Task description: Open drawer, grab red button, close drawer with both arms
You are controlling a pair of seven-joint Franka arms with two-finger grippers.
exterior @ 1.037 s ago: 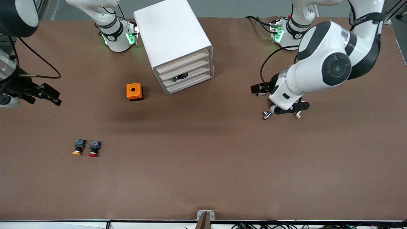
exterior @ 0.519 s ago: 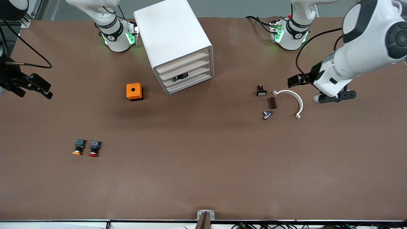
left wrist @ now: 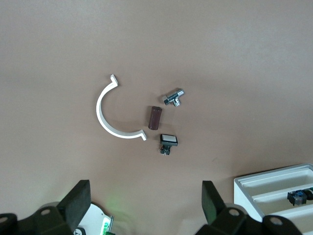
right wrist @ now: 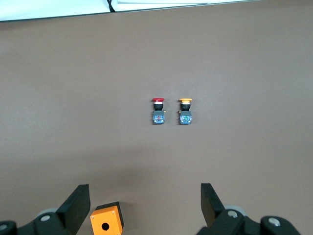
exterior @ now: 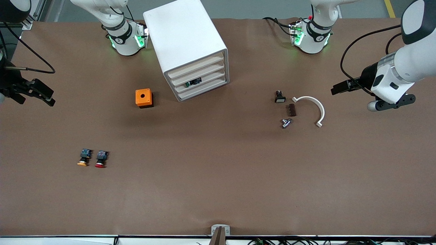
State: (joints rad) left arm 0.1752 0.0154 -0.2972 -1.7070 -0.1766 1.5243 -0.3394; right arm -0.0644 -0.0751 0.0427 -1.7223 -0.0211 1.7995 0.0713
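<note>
The white cabinet [exterior: 185, 41] stands between the arm bases, with all four drawers shut. The drawer [exterior: 198, 71] is second from the top. The third front shows a green-capped button [exterior: 193, 82]. The red-capped button [exterior: 100, 159] lies on the table toward the right arm's end, beside an orange-capped one [exterior: 83, 158]. Both show in the right wrist view, red [right wrist: 158, 111] and orange-capped [right wrist: 185, 111]. My right gripper [exterior: 44, 94] hangs open and empty at the table's edge [right wrist: 145, 198]. My left gripper [exterior: 391, 103] hangs open and empty at the left arm's end [left wrist: 145, 196].
An orange box [exterior: 143, 98] with a round hole sits beside the cabinet. Toward the left arm's end lie a white curved clip [exterior: 315, 107], a brown piece [exterior: 292, 110], a metal fitting [exterior: 286, 123] and a small black switch [exterior: 279, 97].
My left arm has swung away from over the small parts toward its end of the table, uncovering them. My right gripper has drifted a little toward the table's edge.
</note>
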